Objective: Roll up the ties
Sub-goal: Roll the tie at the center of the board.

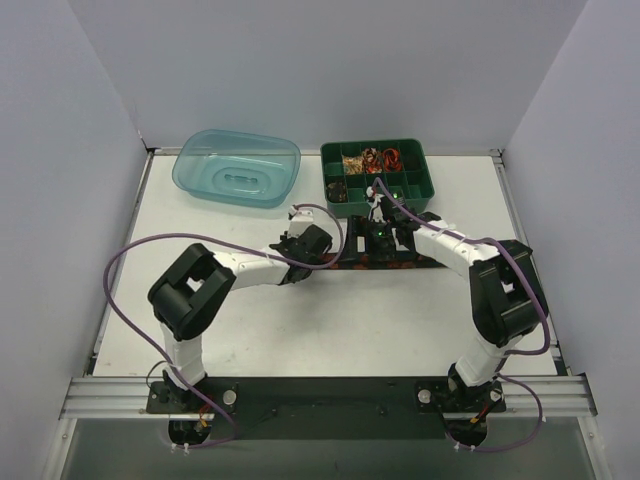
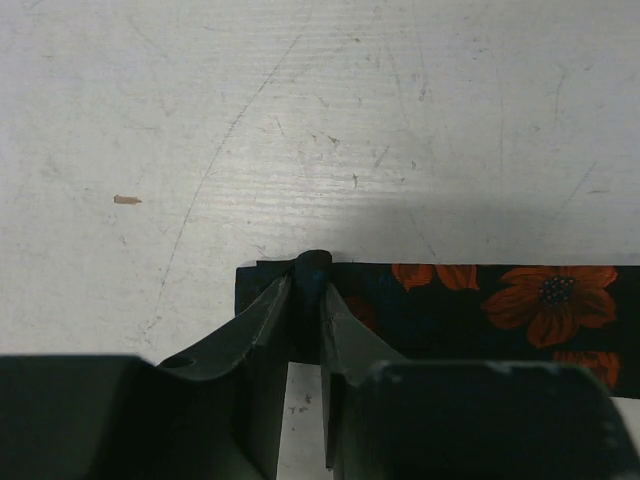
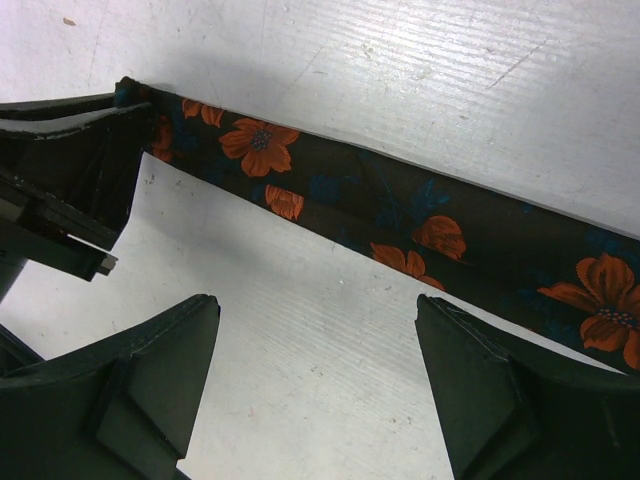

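Bright, even overhead light, soft faint shadows; close foreground slightly blurred

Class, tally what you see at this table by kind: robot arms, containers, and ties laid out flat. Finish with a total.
Robot arms: 2 (left arm, right arm)
Containers: 2 (blue tub, green divided tray)
Ties laid flat: 1 (floral tie)
Total: 5
The tray's contents are too small to count.

Both arms are reaching forward and bending inward toward each other. The left gripper (image 2: pixel 311 272) is pointing down, fingers nearly together (tips meeting), while the right gripper (image 3: pixel 318 312) is hovering low, spread wide.
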`<state>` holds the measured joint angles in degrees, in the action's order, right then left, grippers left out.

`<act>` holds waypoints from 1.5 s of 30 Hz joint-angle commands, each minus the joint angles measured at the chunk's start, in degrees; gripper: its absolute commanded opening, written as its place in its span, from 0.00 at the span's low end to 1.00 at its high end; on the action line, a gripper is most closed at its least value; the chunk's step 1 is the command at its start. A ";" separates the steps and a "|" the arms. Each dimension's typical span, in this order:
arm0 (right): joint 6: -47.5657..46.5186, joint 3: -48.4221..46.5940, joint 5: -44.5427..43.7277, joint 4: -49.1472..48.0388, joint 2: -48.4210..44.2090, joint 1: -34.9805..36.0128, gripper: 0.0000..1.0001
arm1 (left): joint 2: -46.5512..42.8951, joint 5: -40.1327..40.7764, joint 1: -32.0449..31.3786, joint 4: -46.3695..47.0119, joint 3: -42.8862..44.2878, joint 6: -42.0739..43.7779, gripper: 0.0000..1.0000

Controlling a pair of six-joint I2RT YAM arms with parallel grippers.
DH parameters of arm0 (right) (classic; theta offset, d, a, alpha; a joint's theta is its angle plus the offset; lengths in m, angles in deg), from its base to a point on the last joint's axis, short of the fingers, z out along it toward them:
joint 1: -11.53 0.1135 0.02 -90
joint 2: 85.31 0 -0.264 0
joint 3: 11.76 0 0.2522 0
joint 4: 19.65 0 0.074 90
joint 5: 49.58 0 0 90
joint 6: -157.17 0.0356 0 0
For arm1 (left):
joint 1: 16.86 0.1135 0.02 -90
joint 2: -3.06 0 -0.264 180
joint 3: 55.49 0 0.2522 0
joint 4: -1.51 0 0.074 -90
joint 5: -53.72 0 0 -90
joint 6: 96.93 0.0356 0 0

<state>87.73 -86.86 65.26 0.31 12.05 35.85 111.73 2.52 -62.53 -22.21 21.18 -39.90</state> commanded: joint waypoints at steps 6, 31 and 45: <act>-0.25 -0.80 1.09 0.04 1.16 -0.15 0.82 | -2.40 -18.58 4.62 11.45 -9.39 -3.94 0.46; -0.78 -1.41 2.05 0.75 2.04 -0.06 0.82 | -4.86 -26.50 9.02 23.67 -18.27 -7.02 0.42; -0.78 -1.94 2.67 0.92 2.83 0.38 0.82 | -5.65 -28.96 10.51 28.32 -21.26 -7.46 0.38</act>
<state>87.66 -86.90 66.83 0.40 14.70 35.89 104.97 -23.84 -52.19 11.74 2.32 -47.02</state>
